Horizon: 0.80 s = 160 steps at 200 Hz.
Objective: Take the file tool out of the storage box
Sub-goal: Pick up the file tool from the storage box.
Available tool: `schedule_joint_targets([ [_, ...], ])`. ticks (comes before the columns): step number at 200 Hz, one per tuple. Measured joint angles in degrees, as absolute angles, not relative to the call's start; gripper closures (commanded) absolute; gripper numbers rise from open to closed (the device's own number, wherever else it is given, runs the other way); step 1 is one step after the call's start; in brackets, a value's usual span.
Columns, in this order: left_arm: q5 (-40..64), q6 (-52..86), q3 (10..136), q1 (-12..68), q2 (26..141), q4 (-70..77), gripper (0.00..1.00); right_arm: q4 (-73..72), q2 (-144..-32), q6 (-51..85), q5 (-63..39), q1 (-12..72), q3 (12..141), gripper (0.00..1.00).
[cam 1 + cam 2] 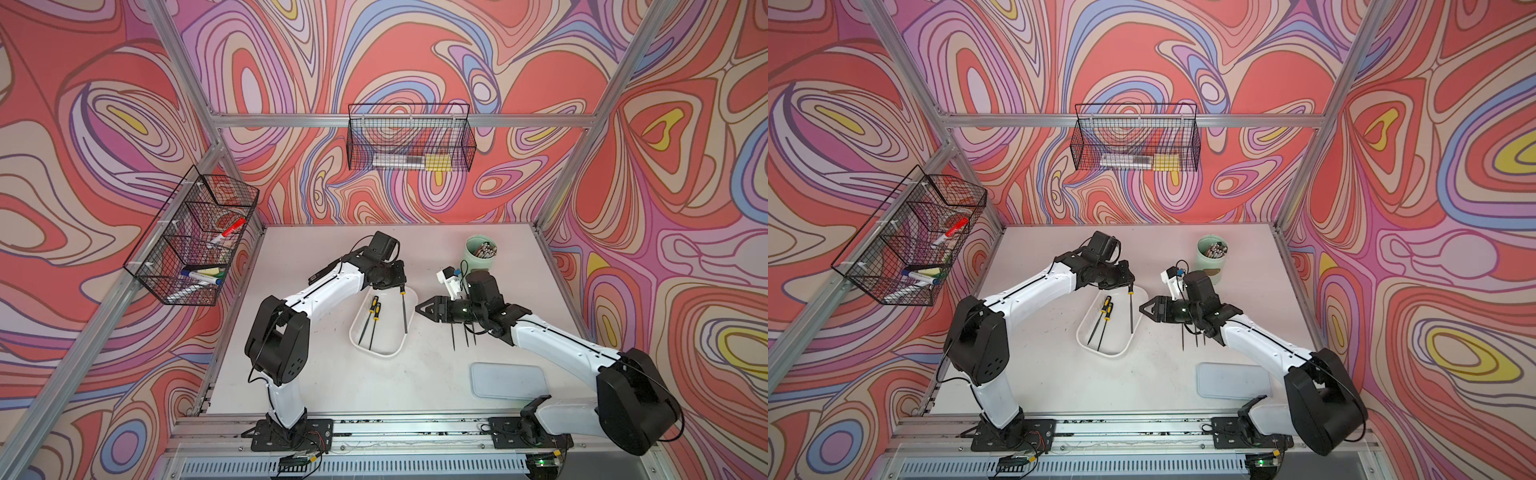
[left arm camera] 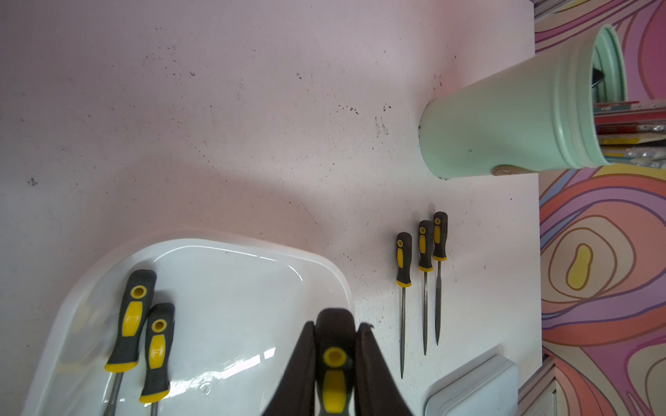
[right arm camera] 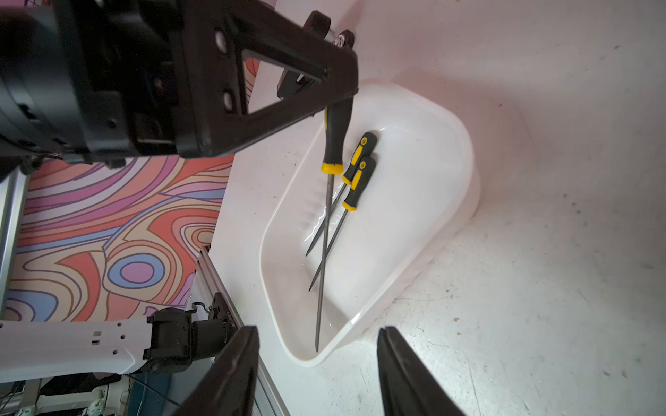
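The white storage box (image 1: 354,336) (image 1: 1082,337) lies mid-table. My left gripper (image 1: 400,283) (image 2: 334,345) is shut on the black-and-yellow handle of a file tool (image 1: 404,311) (image 3: 329,144). That file hangs nearly upright over the box's right side, tip down inside the box (image 3: 465,151). Two more files (image 1: 372,316) (image 2: 131,320) lie on the box floor. My right gripper (image 1: 417,309) (image 3: 317,335) hovers open just right of the box, with nothing between its fingers. Three files (image 1: 461,337) (image 2: 425,252) lie side by side on the table under the right arm.
A mint-green cup (image 1: 481,251) full of pens stands at the back right. The flat pale lid (image 1: 509,380) lies front right. Wire baskets hang on the left wall (image 1: 195,237) and the back wall (image 1: 409,139).
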State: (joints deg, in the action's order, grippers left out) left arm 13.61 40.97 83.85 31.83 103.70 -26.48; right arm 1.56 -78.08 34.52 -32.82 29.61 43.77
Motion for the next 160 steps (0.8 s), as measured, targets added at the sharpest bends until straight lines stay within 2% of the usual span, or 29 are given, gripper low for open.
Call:
schedule_joint_targets([
  [29, 13.8, 41.2, 83.9, 31.8, 102.8, -26.5, 0.94, 0.4, -80.6, 34.8, -32.1, 31.7, 45.1, 0.58],
  [140, 14.9, 41.4, 83.9, 30.7, 101.4, -26.0, 0.94, -2.1, -85.9, 35.7, -31.8, 34.4, 47.0, 0.73],
  [160, 15.0, 41.4, 83.9, 30.6, 101.4, -25.8, 0.94, -2.3, -86.3, 36.0, -31.9, 34.8, 47.0, 0.78],
])
